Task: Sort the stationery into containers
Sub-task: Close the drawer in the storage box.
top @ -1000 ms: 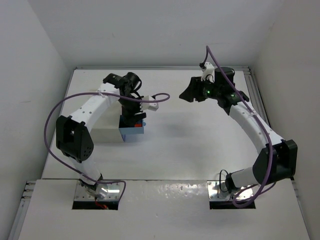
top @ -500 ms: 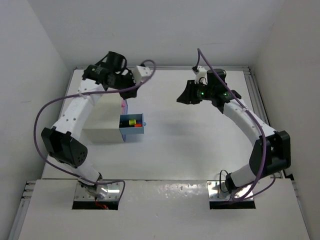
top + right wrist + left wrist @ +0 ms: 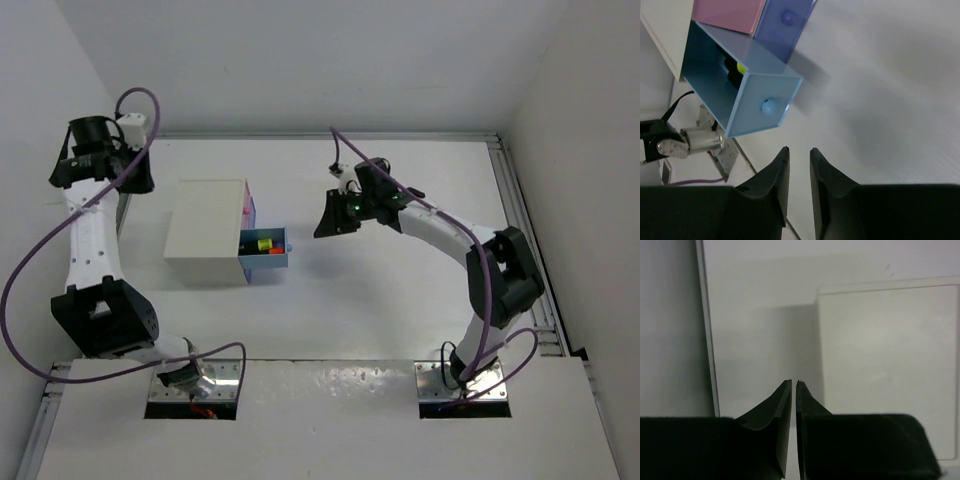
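The white cabinet (image 3: 205, 230) stands left of centre, and its top fills the right of the left wrist view (image 3: 885, 370). One light blue drawer (image 3: 265, 262) is pulled out toward the right. Inside lie black highlighters (image 3: 262, 243) with yellow and red-orange caps; a yellow cap (image 3: 740, 67) peeks out in the right wrist view. My left gripper (image 3: 135, 178) is at the far left, clear of the cabinet, shut on nothing (image 3: 794, 383). My right gripper (image 3: 322, 228) hovers just right of the open drawer (image 3: 765, 107), its jaws a narrow gap apart and empty (image 3: 799, 150).
A pink drawer (image 3: 725, 12) sits in the cabinet beside the open one, and a closed blue drawer (image 3: 785, 25) below it. A raised rail (image 3: 705, 340) borders the table's left edge. White walls enclose the table on three sides.
My left arm swung from above the open drawer to the far left corner and its jaws shut. My right arm moved left toward the drawer while its jaws narrowed.
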`<state>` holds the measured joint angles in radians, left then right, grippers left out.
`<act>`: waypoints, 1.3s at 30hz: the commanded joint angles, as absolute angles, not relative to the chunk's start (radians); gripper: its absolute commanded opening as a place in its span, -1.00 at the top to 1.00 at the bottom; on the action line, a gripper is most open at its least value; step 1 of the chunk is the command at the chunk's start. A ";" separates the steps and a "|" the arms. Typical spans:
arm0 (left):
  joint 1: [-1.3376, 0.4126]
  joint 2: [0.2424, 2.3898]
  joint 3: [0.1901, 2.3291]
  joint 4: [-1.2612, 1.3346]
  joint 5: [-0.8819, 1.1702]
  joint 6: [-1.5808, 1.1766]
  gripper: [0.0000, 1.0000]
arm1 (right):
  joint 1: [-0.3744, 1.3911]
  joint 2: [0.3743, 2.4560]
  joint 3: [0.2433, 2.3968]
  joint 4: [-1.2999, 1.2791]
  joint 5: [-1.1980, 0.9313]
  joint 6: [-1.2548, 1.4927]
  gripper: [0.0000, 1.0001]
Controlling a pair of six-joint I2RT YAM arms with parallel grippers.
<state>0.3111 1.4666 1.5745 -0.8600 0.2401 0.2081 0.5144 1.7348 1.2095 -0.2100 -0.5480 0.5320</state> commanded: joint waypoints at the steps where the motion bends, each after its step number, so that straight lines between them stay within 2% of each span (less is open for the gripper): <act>1: 0.391 1.494 1.582 -0.931 0.258 0.230 0.70 | 0.551 1.759 1.269 -0.141 -0.587 0.563 0.57; 11: 0.551 1.552 1.473 -0.962 0.294 0.331 0.64 | 0.614 1.874 1.308 -0.011 -0.687 0.655 0.64; 17: 0.560 1.588 1.442 -0.994 0.339 0.374 0.63 | 0.643 1.910 1.339 -0.008 -0.696 0.678 0.65; 26: 0.569 1.586 1.347 -1.014 0.575 0.431 0.55 | 0.698 1.986 1.413 0.054 -0.698 0.721 0.65; 39: 0.561 1.608 1.315 -1.002 0.655 0.434 0.55 | 0.758 2.098 1.532 0.120 -0.692 0.785 0.64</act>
